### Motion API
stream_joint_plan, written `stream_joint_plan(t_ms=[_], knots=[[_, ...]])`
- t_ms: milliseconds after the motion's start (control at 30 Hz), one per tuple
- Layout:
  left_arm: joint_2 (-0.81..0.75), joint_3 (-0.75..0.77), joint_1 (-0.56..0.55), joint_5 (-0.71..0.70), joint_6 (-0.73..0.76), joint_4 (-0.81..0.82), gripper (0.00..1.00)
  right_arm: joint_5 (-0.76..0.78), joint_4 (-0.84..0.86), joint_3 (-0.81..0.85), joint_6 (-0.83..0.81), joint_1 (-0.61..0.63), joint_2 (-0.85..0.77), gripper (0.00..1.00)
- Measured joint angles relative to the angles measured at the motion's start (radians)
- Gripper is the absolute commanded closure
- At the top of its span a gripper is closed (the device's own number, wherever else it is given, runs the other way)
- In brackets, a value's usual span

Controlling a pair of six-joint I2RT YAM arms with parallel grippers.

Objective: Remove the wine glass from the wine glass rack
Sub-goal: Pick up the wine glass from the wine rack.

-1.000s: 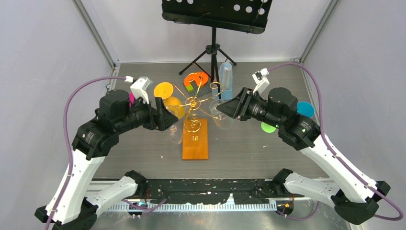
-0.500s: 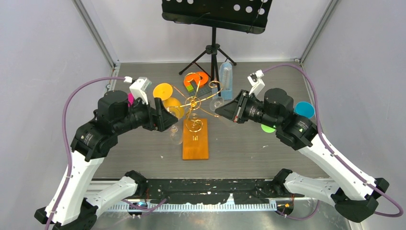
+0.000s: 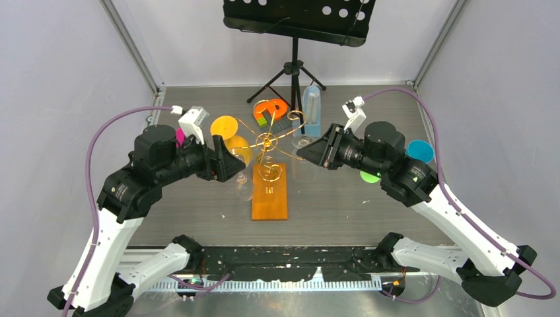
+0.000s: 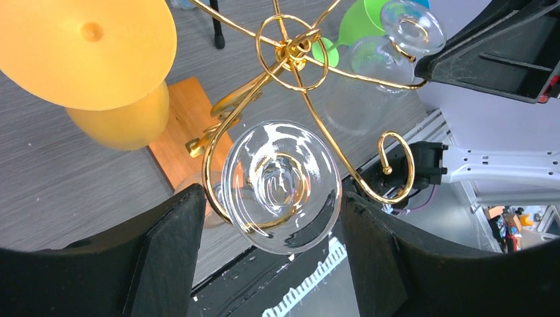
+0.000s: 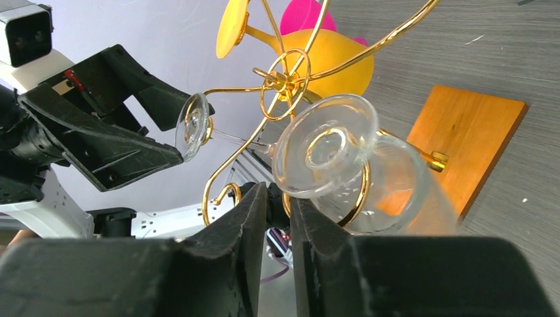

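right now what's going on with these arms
Both arms flank the wine glass rack, where glasses hang upside down. The left gripper is open, its fingers either side of the foot of a clear wine glass. The right gripper, nearly shut, holds nothing beside another clear glass. Neither glass is off yet.

Gold-wire wine glass rack on a flat orange wooden base [image 3: 267,140] stands between the left claw [image 3: 239,170] and the right claw [image 3: 300,154]. One clear wine glass [image 4: 280,185] hangs between the left claw's fingers [image 4: 165,257], with a yellow plastic glass [image 4: 119,119] close beside. A second clear wine glass [image 5: 323,155] hangs just beyond the right claw's fingertips. A black tripod music stand [image 3: 295,59] is behind the rack, beyond both claws
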Motion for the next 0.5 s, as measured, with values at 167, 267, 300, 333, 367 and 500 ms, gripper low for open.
stream_joint_plan(t_ms=[167,267,300,333,367,500], knots=[[0.0,0.0,0.004,0.0,0.0,0.0,0.27,0.011,0.001,0.0,0.002,0.001,-0.013,0.67],[0.0,0.0,0.005,0.002,0.001,0.0,0.27,0.025,-0.006,-0.003,0.002,0.002,-0.031,0.65],[0.0,0.0,0.005,0.002,0.001,0.0,0.27,0.027,-0.008,-0.004,0.002,0.002,-0.037,0.64],[0.0,0.0,0.005,0.003,0.001,0.0,0.27,0.034,-0.011,-0.005,0.002,0.002,-0.043,0.63],[0.0,0.0,0.005,0.003,0.001,0.0,0.27,0.039,-0.011,-0.005,0.003,0.002,-0.047,0.62],[0.0,0.0,0.006,0.004,0.003,0.0,0.27,0.056,-0.011,-0.006,0.003,0.002,-0.052,0.58]])
